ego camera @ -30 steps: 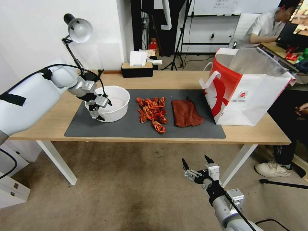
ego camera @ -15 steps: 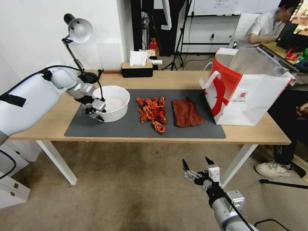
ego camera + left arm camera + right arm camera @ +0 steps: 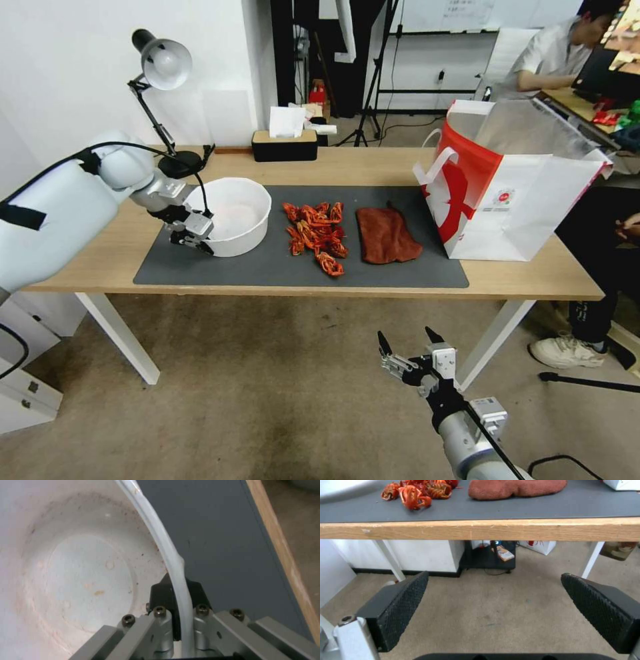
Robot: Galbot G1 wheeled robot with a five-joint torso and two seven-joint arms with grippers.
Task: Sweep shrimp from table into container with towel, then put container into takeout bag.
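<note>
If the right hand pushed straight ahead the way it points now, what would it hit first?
The right hand, open and below tabletop height, faces the table's front edge. Straight ahead it likely passes under that edge toward a dark box on the floor; depth is unclear.

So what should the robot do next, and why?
Probably tip or slide the container toward the shrimp. The left gripper is clamped on its rim, the container is empty, and the shrimp lie loose beside it. The open right gripper sits below the table, away from the towel.

Shrimp [image 3: 316, 235] between container [image 3: 235, 215], towel [image 3: 388, 235]
</note>
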